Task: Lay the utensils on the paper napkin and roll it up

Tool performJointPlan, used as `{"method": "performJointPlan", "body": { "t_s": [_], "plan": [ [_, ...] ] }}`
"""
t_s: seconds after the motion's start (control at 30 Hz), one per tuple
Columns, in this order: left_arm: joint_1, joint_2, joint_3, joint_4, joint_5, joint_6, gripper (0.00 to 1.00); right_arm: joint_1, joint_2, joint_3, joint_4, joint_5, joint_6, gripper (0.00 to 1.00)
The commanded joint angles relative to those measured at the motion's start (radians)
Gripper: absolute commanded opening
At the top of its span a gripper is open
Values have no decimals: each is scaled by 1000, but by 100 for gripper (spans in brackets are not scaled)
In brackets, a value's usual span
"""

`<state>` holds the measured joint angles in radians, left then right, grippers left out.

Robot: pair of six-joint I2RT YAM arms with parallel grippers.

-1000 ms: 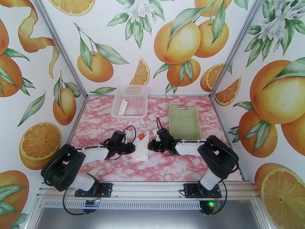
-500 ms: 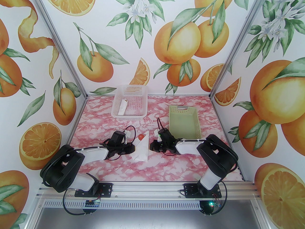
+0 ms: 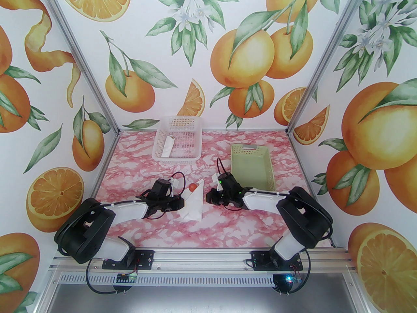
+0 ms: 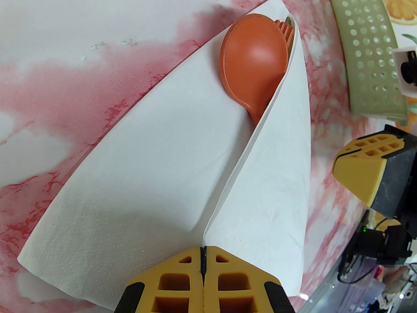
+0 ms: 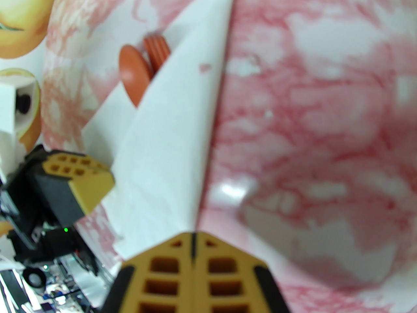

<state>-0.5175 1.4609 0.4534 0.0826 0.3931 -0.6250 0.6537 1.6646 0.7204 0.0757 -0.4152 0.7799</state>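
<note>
The white paper napkin (image 3: 194, 204) lies mid-table, folded into a cone. The red-orange spoon bowl (image 3: 193, 186) pokes out of its far end. The left wrist view shows that spoon (image 4: 255, 60) with the orange fork tines (image 4: 286, 28) behind it, wrapped by the napkin (image 4: 156, 174). I cannot make out the knife inside the fold. My left gripper (image 3: 183, 204) is shut, its tips (image 4: 203, 256) resting on the napkin's near end. My right gripper (image 3: 208, 198) is shut too, its tips (image 5: 193, 236) at the napkin's (image 5: 182, 126) right edge.
A white mesh basket (image 3: 192, 142) at the back holds a slim white paper roll (image 3: 167, 147). A pale green basket (image 3: 252, 168) sits at the back right, close behind the right wrist. Bare pink marble table lies in front of the napkin.
The right arm has drawn back a little to the right, opening a small gap from the napkin. The left arm and the napkin have not moved.
</note>
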Motion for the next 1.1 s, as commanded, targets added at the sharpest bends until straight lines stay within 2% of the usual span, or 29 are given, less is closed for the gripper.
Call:
{"method": "performJointPlan", "body": {
  "t_s": [0.0,0.47,0.7,1.07],
  "plan": [
    [-4,2,1,-43,-20,8,2,-3,41,35,47,-24,9,0],
    [-5,6,2,-45,-21,7,2,-4,122,54,49,-26,-5,0],
    [-5,-4,-2,-50,-22,8,2,-20,107,56,-41,13,-53,0],
    [-9,-5,-10,-43,-26,2,2,-28,45,121,-102,3,-74,0]
  ]
}}
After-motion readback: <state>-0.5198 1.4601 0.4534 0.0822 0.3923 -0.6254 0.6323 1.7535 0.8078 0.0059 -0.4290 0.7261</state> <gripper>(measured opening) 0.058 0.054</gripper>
